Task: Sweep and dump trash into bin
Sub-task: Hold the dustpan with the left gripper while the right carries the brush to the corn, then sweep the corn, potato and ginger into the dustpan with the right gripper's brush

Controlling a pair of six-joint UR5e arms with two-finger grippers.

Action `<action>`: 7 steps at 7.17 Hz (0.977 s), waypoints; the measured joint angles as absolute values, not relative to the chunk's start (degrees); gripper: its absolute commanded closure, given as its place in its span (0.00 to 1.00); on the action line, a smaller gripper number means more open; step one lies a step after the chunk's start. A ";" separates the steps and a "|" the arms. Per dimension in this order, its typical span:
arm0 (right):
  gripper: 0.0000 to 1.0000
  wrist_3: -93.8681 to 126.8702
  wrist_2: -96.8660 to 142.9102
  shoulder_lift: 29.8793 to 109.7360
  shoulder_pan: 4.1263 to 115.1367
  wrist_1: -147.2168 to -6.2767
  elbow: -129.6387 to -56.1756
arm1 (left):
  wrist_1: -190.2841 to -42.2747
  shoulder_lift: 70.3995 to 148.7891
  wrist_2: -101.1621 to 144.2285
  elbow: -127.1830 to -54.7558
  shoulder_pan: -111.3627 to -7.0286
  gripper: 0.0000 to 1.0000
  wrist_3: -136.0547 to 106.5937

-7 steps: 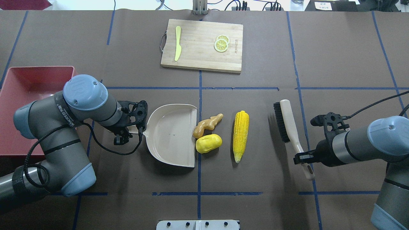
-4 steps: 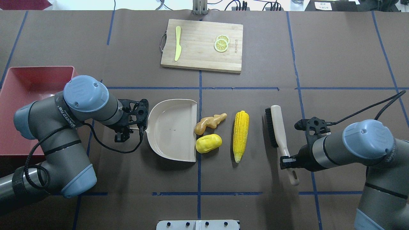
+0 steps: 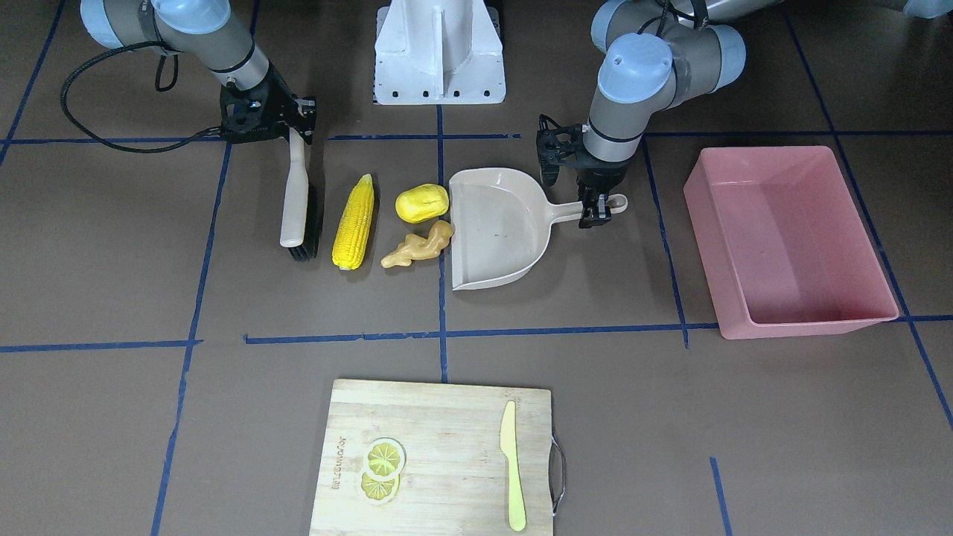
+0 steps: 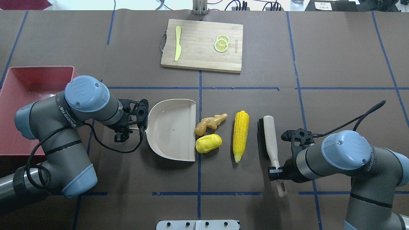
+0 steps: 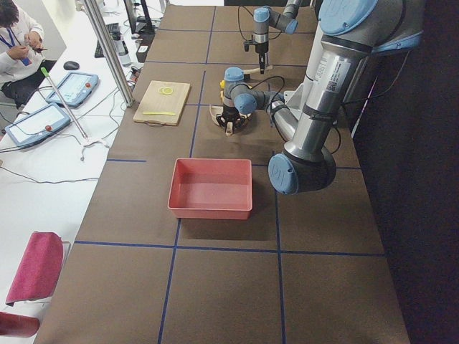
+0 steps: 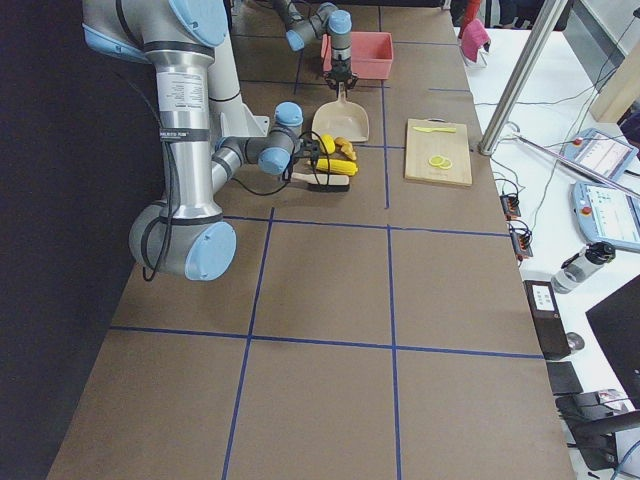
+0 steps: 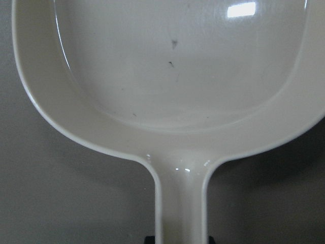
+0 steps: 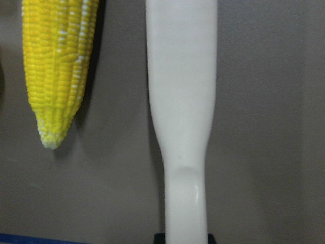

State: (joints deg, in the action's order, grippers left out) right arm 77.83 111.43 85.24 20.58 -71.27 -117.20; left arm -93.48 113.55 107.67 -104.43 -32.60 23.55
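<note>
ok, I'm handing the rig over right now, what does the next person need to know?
Grips: left end effector is shut on the dustpan handle, with the open lip facing the trash. The right end effector is shut on the brush handle, bristles toward the corn cob with a small gap.
Trash: the ginger root and potato piece lie at the lip, none inside.
The bin is empty, on the left arm's side.
Done: tools grasped. Left: sweep all three in, then dump.
</note>
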 measured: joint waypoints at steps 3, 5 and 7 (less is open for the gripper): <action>1.00 77.95 111.19 82.28 19.64 -75.11 -117.00 | -91.60 114.73 106.20 -104.50 -32.53 0.81 23.55; 1.00 77.96 111.18 81.09 18.92 -75.40 -116.57 | -91.21 115.74 106.02 -104.22 -32.46 0.81 23.51; 1.00 77.96 111.24 78.68 18.48 -75.60 -115.58 | -91.15 117.08 105.94 -103.69 -32.37 0.81 23.10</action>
